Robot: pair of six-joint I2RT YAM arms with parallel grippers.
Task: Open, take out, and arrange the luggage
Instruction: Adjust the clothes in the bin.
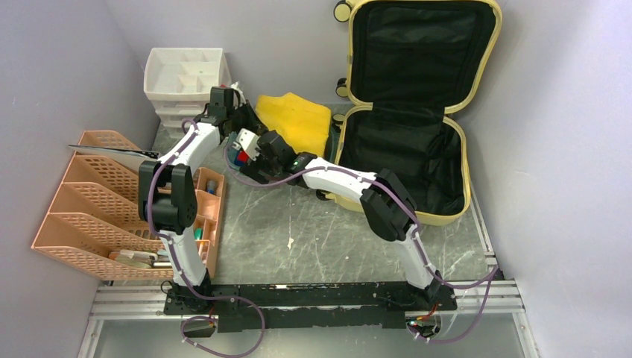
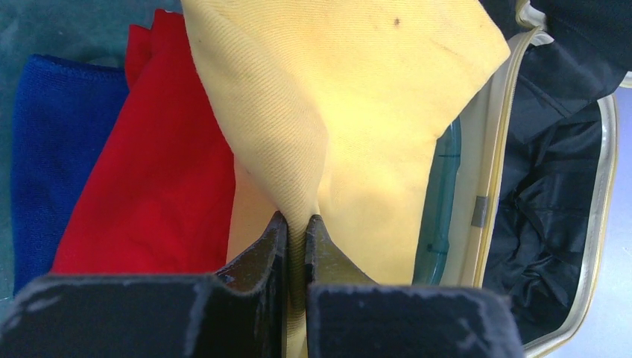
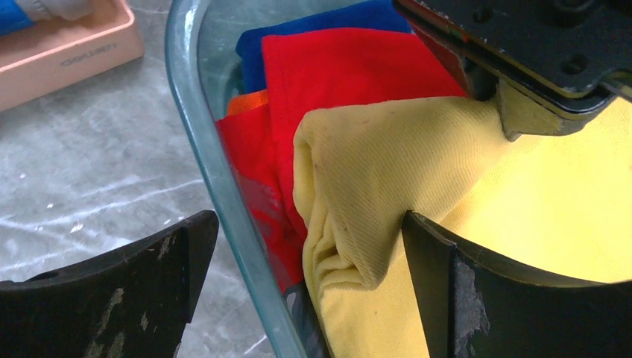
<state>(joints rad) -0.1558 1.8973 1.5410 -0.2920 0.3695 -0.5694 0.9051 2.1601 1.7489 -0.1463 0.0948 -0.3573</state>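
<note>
Locate the luggage (image 1: pixel 406 149) at the right rear of the desk (image 1: pixel 298 239): unzipped, base half lying flat, lid half upright against the rear wall. Only black lining shows inside in the top view. Handling, est.: the hard shell is stiff and will not give under the jaws, but its smooth rounded faces will prob. slip. It is bulky for one arm and likely light w/ nothing visible inside. The lid pivots at the hinge, so treat it as liable to fall fwd if nudged. Recommended hold: pinch the thin open rim/zip edge of the base, not the curved shell. The wheels (image 1: pixel 342 11) on the left end are small and make poor grip pts; the handle is not identifiable in these views. The lining is soft fabric, so do not pull the case by it. Left jaws: closed tight on a gathered fold of the yellow cloth (image 2: pixel 358 97), above the red cloth (image 2: pixel 164 171) and blue cloth (image 2: pixel 52 149) in the teal tray (image 3: pixel 216 171), just beside the luggage's left side. The cloth is soft, light and limp, so expect it to unfold when lifted. Right jaws: spread wide, holding nothing, one finger outside the tray rim, the other over the yellow cloth; contact cannot be confirmed.
</note>
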